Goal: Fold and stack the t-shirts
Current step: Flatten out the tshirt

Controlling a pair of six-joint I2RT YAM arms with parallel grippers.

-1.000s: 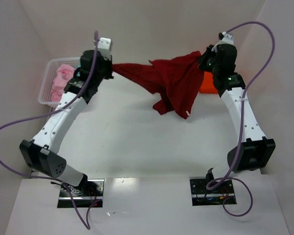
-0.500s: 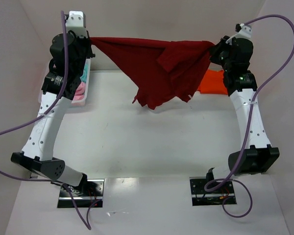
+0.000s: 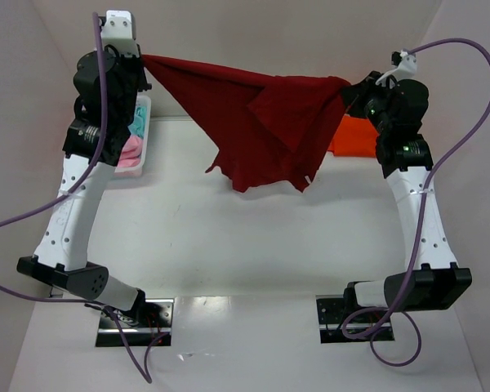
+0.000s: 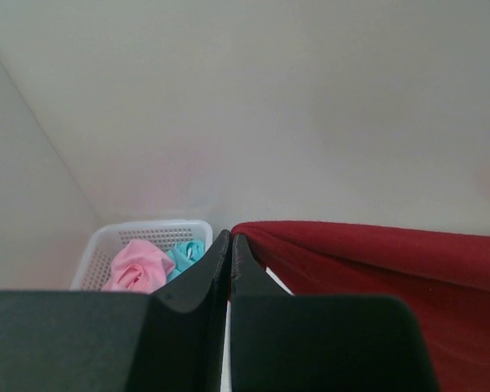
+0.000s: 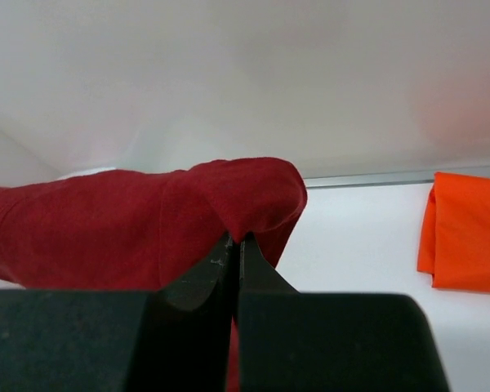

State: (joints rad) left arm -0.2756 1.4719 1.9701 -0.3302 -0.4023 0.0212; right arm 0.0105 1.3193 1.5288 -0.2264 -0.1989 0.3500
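while both arms are raised near the back wall, the dark red t-shirt (image 3: 261,122) hangs stretched between them above the table (image 3: 229,245). its top edge runs from one gripper to the other, and its loose lower part droops in folds toward the middle. the left gripper (image 4: 230,238) has its jaws pressed together on the shirt's left corner. the right gripper (image 5: 237,238) is pinched tight on a bunched fold at the shirt's right end.

at the far left, partly hidden behind the left arm, stands a white mesh basket (image 4: 114,237). it holds a crumpled pale pink t-shirt (image 4: 139,265) and, touching it on the right, a crumpled teal t-shirt (image 4: 186,253). a bright orange t-shirt (image 5: 465,233) lies folded flat on the table at the far right, outside the basket and well apart from it.
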